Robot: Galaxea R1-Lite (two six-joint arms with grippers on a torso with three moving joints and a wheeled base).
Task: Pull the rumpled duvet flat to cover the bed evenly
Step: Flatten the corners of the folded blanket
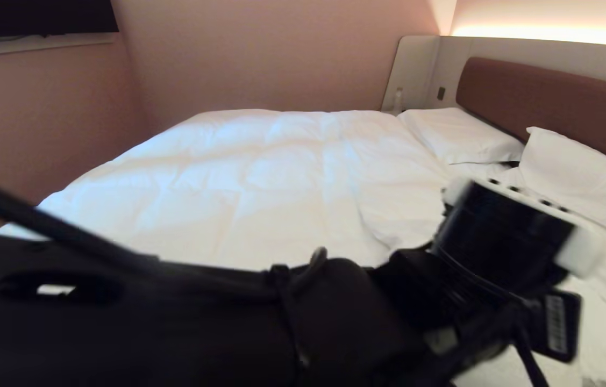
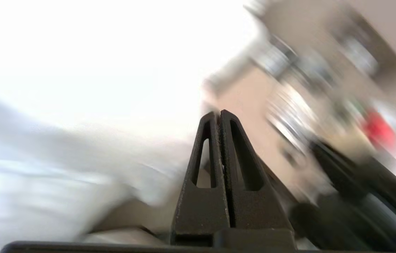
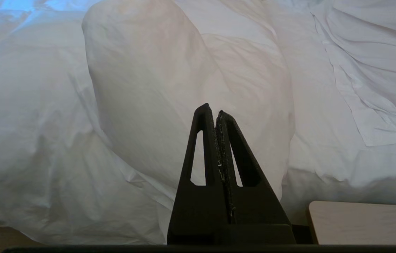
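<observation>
We find the duvet (image 1: 259,183) lying over most of the bed (image 1: 44,212), fairly smooth across the far side and toward the foot, its stitched squares showing, but near the pillows (image 1: 461,134) its upper edge is bunched into folds on our side, and a puffy hump of it stands up in the right wrist view (image 3: 169,88). So we judge the spreading largely done at the far side and the near upper corner not yet dealt with. Our left arm (image 1: 496,242) crosses the foreground of the head view, over the near edge of the bed; its gripper (image 2: 220,114) has its fingers pressed together with nothing between them, and its view is smeared by motion, so we take it to be travelling between grasps. Our right gripper (image 3: 213,109) hangs low beside the mattress, also closed and empty, facing the hump, next to a pale wooden surface (image 3: 363,221). Next, we think, the left gripper must open, reach the bunched edge, pinch it and draw it toward the brown headboard (image 1: 550,102).
</observation>
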